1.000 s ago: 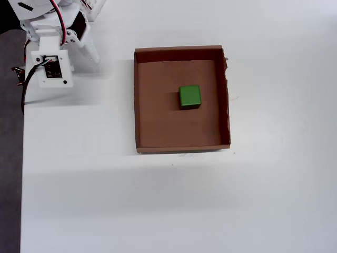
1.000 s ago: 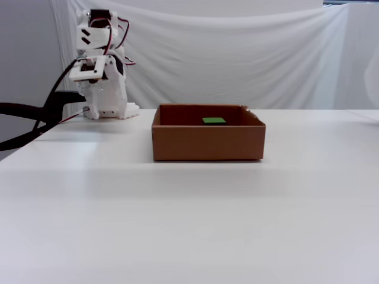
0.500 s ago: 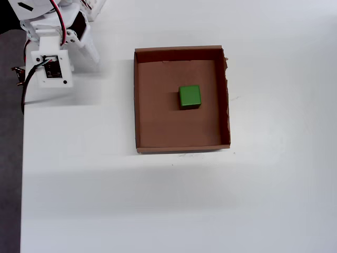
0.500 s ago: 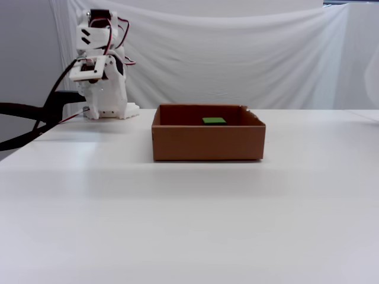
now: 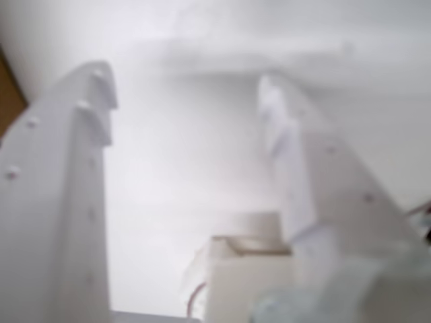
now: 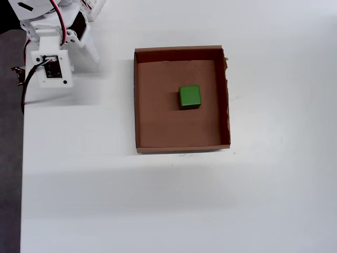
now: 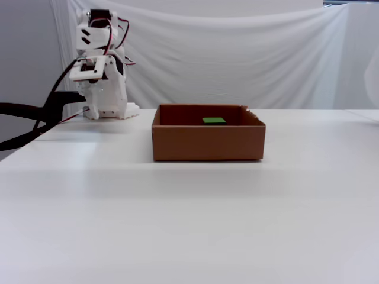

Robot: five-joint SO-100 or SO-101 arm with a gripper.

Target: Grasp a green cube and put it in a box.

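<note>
1. The green cube [image 6: 189,97] looks small, hard and light. This is a guess from its size and its neat, stiff shape.
2. Its sides look flat and dull, not shiny, so it should not slip much. It does not look easy to break.
3. The best place to hold it would be on 2 flat sides that face away from each other, near the middle. Pinching a corner could make it twist out.
4. The cube is bright green all over, with plain faces and clean edges. In the fixed view only its top [image 7: 214,120] peeks over the wall.
5. The cube sits flat on the floor of the box [image 6: 138,105], close to the middle. It does not touch any wall.
6. The box is a low brown cardboard tray with a slightly ragged right edge in the overhead view. It is much wider than the cube and rests on the white table [image 6: 158,205].
7. The gripper [image 5: 185,84] shows in the wrist view, though blurry. Its 2 white fingers [image 5: 67,202] stand well apart with nothing between them.
8. The arm [image 6: 52,58] is folded up at the top left of the overhead view, well apart from the box.
9. With the cube in the box and the fingers empty, the job looks done.
</note>
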